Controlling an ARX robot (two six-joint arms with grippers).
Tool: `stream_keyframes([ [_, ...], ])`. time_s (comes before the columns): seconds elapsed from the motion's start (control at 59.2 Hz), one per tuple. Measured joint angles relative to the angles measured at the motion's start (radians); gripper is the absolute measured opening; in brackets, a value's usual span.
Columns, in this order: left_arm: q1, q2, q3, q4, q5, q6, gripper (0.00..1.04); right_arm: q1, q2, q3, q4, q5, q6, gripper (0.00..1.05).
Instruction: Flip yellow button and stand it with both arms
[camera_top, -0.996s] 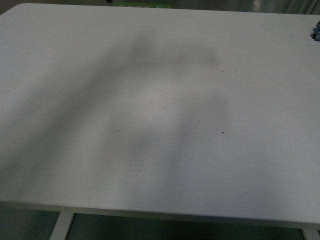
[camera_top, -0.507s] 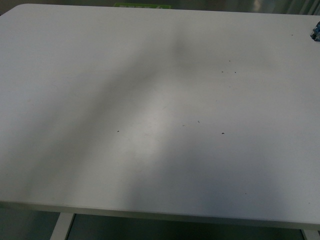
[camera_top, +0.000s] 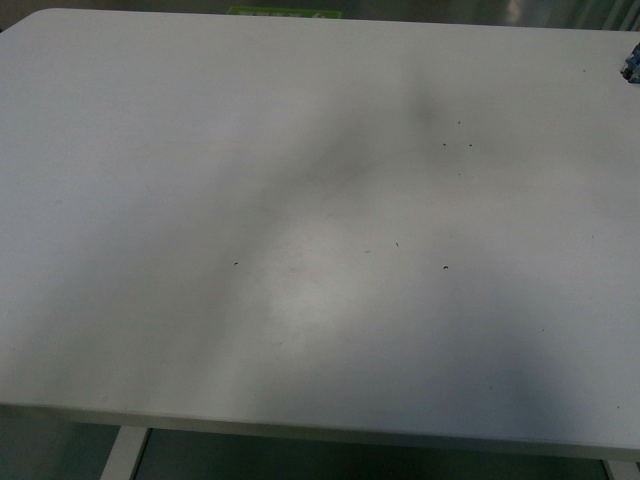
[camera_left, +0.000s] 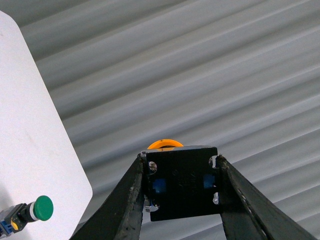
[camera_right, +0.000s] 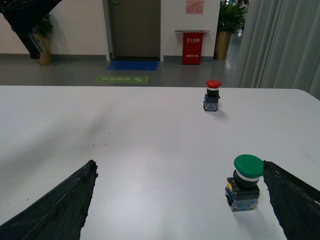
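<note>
Left gripper (camera_left: 181, 162) is clamping the yellow button (camera_left: 182, 185) by the sides of its black block. The button is hanging in the air with its orange cap pointing away from the wrist camera, a grey ribbed curtain (camera_left: 200, 75) behind and the table (camera_left: 30, 125) corner off to one side. Right gripper (camera_right: 180, 167) is sitting wide apart and holding nothing, with a green button (camera_right: 246, 182) standing upright near one finger, a red button (camera_right: 212, 95) standing well beyond it, and in the front view a bluish block (camera_top: 630, 68) showing at 2 o'clock on the tabletop.
</note>
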Motion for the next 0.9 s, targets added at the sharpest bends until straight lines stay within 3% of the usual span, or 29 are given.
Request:
stream_keyframes([
  [0.253,0.001,0.0,0.0,-0.001,0.0,0.002,0.35,0.003,0.005,0.001,-0.002,0.001,0.011,0.97],
  [0.338,0.001,0.0,0.0,-0.001,0.0,0.002,0.35,0.121,0.264,0.064,0.193,0.084,0.313,0.97],
  [0.355,0.001,0.0,0.0,-0.001,0.0,0.002,0.35,0.156,0.353,0.1,0.266,0.083,0.42,0.97],
  [0.473,0.001,0.0,-0.001,-0.001,0.0,0.002,0.35,0.21,0.631,0.255,0.436,0.038,0.716,0.97],
  [0.709,0.003,0.0,-0.002,-0.001,-0.001,0.002,0.35,0.141,0.873,0.489,0.445,-0.137,1.212,0.97],
  [0.895,0.003,0.0,-0.002,-0.001,0.0,0.002,0.35,0.134,0.946,0.579,0.4,-0.163,1.32,0.97],
])
